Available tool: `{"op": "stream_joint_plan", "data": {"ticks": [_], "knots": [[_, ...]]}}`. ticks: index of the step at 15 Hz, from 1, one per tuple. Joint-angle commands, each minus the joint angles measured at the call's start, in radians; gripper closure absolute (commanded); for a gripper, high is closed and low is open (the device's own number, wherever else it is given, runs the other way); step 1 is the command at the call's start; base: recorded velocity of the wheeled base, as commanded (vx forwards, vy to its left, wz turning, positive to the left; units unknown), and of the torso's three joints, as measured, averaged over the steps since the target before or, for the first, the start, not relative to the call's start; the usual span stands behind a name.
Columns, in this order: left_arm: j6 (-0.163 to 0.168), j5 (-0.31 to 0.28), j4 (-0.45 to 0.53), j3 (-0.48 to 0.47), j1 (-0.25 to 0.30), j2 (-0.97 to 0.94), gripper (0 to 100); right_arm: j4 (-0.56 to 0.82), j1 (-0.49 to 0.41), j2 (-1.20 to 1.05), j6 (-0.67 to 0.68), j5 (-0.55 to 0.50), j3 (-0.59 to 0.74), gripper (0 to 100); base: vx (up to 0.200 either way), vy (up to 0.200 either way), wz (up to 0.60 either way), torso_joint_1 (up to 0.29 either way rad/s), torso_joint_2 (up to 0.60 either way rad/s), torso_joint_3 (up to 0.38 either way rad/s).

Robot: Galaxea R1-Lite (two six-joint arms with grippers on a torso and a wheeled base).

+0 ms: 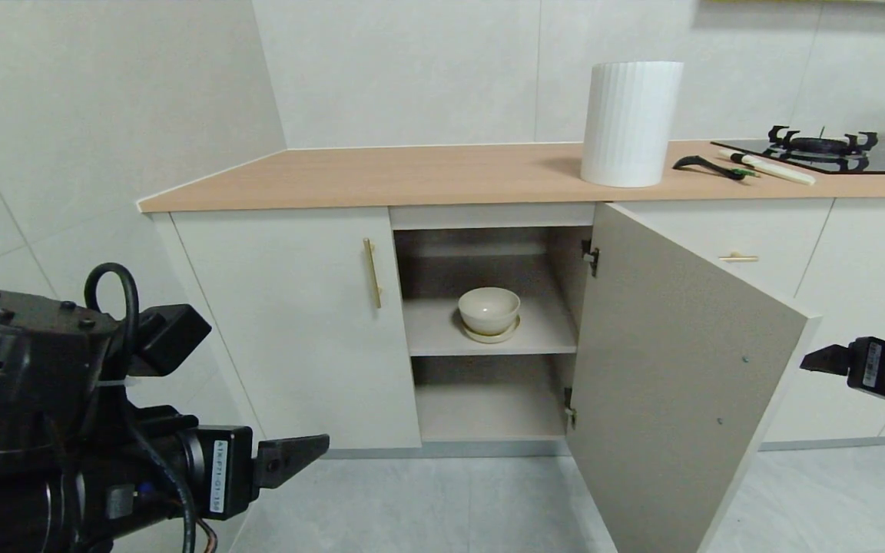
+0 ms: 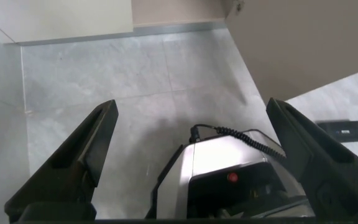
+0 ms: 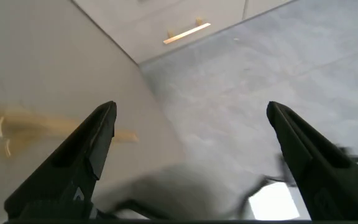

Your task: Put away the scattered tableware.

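A cream bowl (image 1: 488, 309) sits on a small plate (image 1: 491, 334) on the middle shelf of the open cupboard. On the wooden counter (image 1: 412, 177), a black-handled utensil (image 1: 707, 165) and a cream-coloured one (image 1: 777, 170) lie beside a white ribbed holder (image 1: 631, 123). My left gripper (image 1: 296, 453) hangs low in front of the shut left door, open and holding nothing (image 2: 191, 109). My right gripper (image 1: 823, 359) is at the outer side of the swung-out cupboard door (image 1: 681, 369), open and holding nothing (image 3: 190, 109).
The open door juts far out into the floor space between the two arms. A gas hob (image 1: 834, 150) sits at the counter's right end. The lower shelf (image 1: 488, 411) is bare. A drawer with a gold handle (image 3: 186, 32) lies to the right. Grey tiled floor (image 1: 450, 507) stretches below.
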Motion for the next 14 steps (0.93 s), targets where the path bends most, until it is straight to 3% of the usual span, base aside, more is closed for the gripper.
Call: {"op": "stream_joint_plan", "data": {"ticks": [1,9,11,14], "knots": [[-0.001,0.0,-0.004,-0.001,0.0,-0.005,0,-0.016,0.003,0.076,0.018,0.002,0.001,0,0.0,0.0,0.0,0.0,0.0,0.0],[0.001,-0.003,-0.056,0.019,0.0,-0.078,0,-0.02,0.18,0.07,0.081,0.025,0.023,0,0.0,0.0,0.0,0.0,0.0,0.0],[0.008,-0.001,-0.059,0.024,0.0,-0.077,0,-0.027,0.273,0.085,0.068,0.085,-0.008,0,0.0,0.0,0.0,0.0,0.0,0.0],[0.041,0.005,-0.082,0.037,0.0,-0.078,0,0.0,0.41,0.128,0.041,0.093,-0.109,0,0.0,0.0,0.0,0.0,0.0,0.0]]}}
